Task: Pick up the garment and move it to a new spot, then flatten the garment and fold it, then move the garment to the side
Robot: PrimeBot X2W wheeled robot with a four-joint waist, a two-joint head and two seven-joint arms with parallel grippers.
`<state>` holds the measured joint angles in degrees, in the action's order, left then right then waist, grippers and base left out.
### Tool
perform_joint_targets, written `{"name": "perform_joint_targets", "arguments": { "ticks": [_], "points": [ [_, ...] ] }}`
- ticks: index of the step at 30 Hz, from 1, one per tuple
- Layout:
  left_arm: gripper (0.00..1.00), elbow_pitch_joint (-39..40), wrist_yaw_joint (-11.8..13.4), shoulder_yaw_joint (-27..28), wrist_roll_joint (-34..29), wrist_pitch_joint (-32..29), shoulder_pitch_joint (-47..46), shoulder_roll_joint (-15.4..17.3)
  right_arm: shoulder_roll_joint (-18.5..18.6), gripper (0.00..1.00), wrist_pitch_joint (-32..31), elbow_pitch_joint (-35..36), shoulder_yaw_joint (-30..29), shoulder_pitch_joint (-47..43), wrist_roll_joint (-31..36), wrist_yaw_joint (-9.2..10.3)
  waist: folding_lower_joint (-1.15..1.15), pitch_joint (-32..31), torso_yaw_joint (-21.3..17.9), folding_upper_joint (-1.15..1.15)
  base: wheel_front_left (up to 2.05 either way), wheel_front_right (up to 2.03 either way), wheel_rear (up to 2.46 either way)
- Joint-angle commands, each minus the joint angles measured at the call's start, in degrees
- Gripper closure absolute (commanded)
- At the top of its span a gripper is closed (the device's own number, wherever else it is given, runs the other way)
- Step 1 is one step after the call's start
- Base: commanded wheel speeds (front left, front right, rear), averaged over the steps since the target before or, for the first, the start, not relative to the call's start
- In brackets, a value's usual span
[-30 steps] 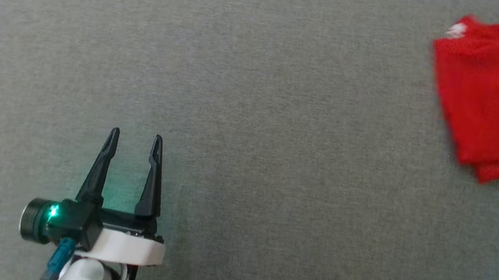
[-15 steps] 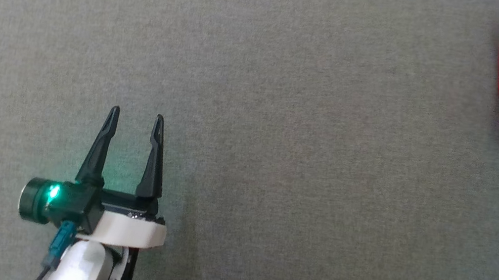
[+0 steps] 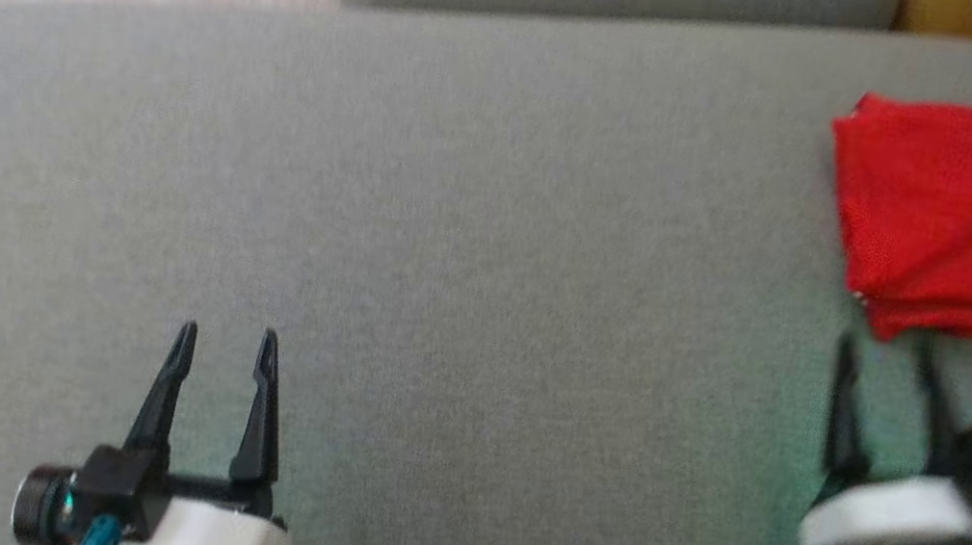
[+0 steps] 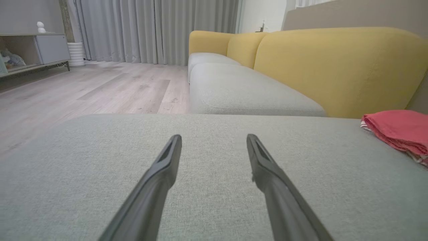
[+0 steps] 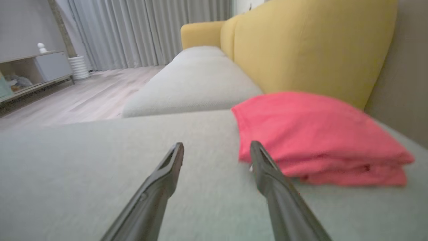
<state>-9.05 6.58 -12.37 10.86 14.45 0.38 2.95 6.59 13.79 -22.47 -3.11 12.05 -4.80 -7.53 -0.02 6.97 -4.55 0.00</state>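
Right jaws have come into view, released like left jaws, near neatly folded red garment.

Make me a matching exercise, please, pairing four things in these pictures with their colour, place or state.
Things:
1. garment
2. left gripper
3. right gripper
4. sofa backrest

Colour, place or state:
A. yellow
B. open, over the bare grey seat cushion, well away from the garment
C. red, folded, lying on the cushion
D. open, close to the garment's near edge

Pairs: 1-C, 2-B, 3-D, 4-A.
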Motion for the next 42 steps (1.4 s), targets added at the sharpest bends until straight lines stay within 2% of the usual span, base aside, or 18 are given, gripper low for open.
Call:
{"name": "perform_joint_targets", "arguments": {
  "ticks": [1, 6, 15, 35, 36, 42],
  "points": [
    [0.0, 1.3, 0.3, 2.3, 0.9, 0.5, -0.1, -0.1, -0.4, 0.0, 1.0, 0.4, 2.9, -1.8, -1.5, 0.04, 0.02, -6.4, 0.0, 0.0, 0.0, 0.0, 0.0],
    [0.0, 0.9, 0.5, 1.9, 2.1, 0.5, 3.2, -0.1, -2.1, 0.0, 1.2, 3.6, 7.6, -8.8, -1.5, 0.04, 0.02, -10.4, 0.9, 0.0, 0.0, 0.0, 0.0],
    [0.0, 2.1, 0.5, 2.1, 3.1, 0.5, 7.6, -0.1, -3.6, 0.0, 1.2, 10.7, 5.8, -18.0, 2.0, 0.04, 0.02, -14.9, 3.2, 0.0, 0.0, 0.0, 0.0],
    [0.0, 2.1, -0.6, 2.8, 1.5, 0.5, 8.8, -0.1, -3.7, 0.0, 1.2, 11.8, 6.2, -20.4, -0.7, 0.04, 0.02, -15.8, 4.0, 0.0, 0.0, 0.0, 0.0],
    [1.0, 0.2, -0.7, 1.0, 1.9, 0.0, 10.6, 0.1, -4.0, 1.0, 0.5, 10.1, 4.7, -22.2, -0.3, 0.0, 0.02, -15.8, 4.0, 0.0, 0.0, 0.0, 0.0],
    [1.0, -2.8, -0.9, 1.2, 3.3, -0.5, 10.9, 0.1, -4.0, 1.0, 0.0, 7.0, 4.6, -22.5, -1.9, 0.0, 0.02, -15.7, 4.0, 0.0, 0.0, 0.0, 0.0]
  ]
}}
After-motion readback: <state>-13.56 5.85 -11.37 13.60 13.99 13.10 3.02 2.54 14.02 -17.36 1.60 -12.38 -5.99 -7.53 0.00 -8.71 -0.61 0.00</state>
